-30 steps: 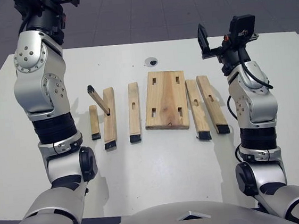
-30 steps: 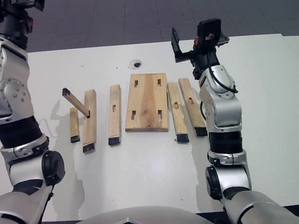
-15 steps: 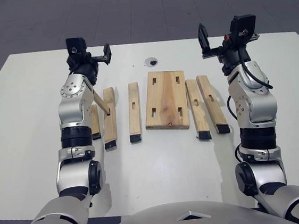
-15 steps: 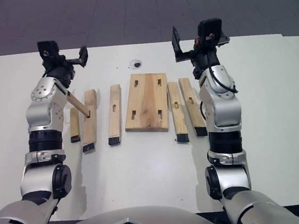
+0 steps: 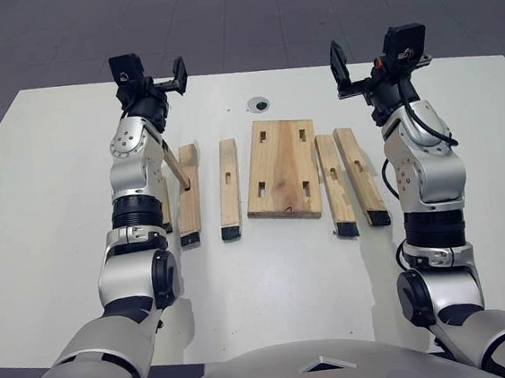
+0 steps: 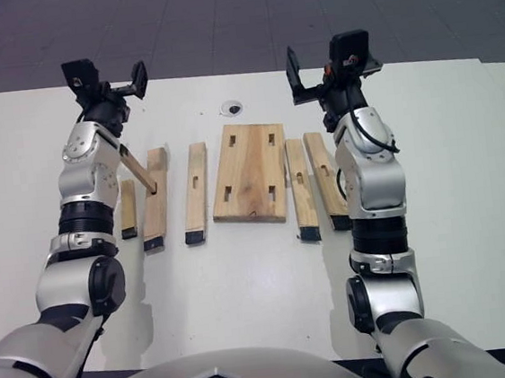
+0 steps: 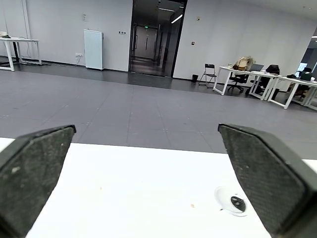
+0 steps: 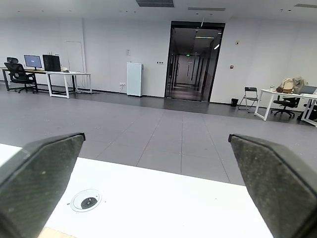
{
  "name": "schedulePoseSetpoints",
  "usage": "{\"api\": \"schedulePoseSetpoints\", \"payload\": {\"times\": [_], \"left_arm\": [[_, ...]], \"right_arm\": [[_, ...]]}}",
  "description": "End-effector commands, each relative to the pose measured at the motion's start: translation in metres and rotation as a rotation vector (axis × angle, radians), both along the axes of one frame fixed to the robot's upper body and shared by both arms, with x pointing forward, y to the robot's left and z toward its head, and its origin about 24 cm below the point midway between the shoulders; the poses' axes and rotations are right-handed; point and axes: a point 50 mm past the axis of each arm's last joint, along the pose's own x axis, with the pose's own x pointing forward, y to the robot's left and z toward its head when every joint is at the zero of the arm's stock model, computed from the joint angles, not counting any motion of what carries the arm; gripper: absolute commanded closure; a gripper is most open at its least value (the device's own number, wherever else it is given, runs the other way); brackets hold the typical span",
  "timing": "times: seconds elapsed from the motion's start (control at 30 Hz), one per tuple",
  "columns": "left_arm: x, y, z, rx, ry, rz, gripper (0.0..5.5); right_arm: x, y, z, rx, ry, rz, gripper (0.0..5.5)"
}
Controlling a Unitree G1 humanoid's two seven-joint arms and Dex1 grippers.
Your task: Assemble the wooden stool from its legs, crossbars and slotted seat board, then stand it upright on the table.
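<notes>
- The white table (image 5: 43, 175) carries all the stool parts, laid out in a row across its middle.
- The slotted seat board (image 5: 279, 170) lies flat at the centre of the row, its four slots facing up; it sits between the two arms and nearer the robot than either set of jaws.
- The left pair of legs (image 5: 186, 194) lies flat just left of the board; the right pair of legs (image 5: 346, 179) lies flat just right of it; all have black-capped ends toward the robot.
- The left gripper (image 5: 152, 78) hangs over the far part of the table beyond the left legs; its jaws are spread wide and hold nothing.
- The right gripper (image 5: 370, 61) hangs beyond the far ends of the right legs; jaws likewise released and empty.
- The tilted crossbar (image 6: 139, 172) stands slanted with one end in a left leg's slot, beside the left forearm.
- The short crossbar (image 6: 128, 208) lies flat at the row's left end.
- The round grommet (image 5: 260, 105) sits beyond the board.
</notes>
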Motion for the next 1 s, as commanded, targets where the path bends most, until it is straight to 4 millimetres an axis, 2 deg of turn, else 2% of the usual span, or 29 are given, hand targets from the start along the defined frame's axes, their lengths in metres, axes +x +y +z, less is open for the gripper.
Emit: {"api": "schedulePoseSetpoints", "payload": {"times": [0.03, 0.13, 0.33, 0.43, 0.57, 0.63, 0.8, 0.87, 1.0], "left_arm": [[-0.004, 0.014, 0.005, 0.033, 0.012, 0.021, 0.15], [-0.002, 0.012, 0.026, 0.058, -0.034, 0.02, 0.15], [0.003, 0.003, 0.092, 0.071, -0.228, 0.005, 0.15], [0.001, 0.003, 0.11, 0.046, -0.282, 0.012, 0.15], [-0.002, 0.001, 0.12, 0.043, -0.315, 0.01, 0.15], [-0.002, -0.003, 0.111, 0.052, -0.279, -0.009, 0.15], [-0.009, -0.008, 0.017, 0.15, 0.009, -0.024, 0.15], [-0.015, -0.014, -0.014, 0.168, 0.099, -0.047, 0.15], [-0.022, -0.016, -0.057, 0.23, 0.227, -0.057, 0.15]], "right_arm": [[0.0, -0.001, 0.003, -0.004, -0.008, -0.005, 0.1], [0.0, 0.0, 0.003, -0.003, -0.009, -0.003, 0.1], [0.001, 0.001, 0.003, -0.003, -0.01, -0.002, 0.1], [0.002, 0.001, 0.004, -0.002, -0.013, -0.001, 0.1], [0.003, 0.0, 0.006, 0.0, -0.022, -0.004, 0.1], [0.003, 0.0, 0.007, 0.001, -0.026, -0.005, 0.1], [0.002, 0.002, 0.007, 0.003, -0.026, 0.0, 0.1], [0.002, 0.001, 0.006, 0.001, -0.022, -0.002, 0.1], [0.002, 0.0, 0.004, -0.002, -0.013, 0.0, 0.1]]}}
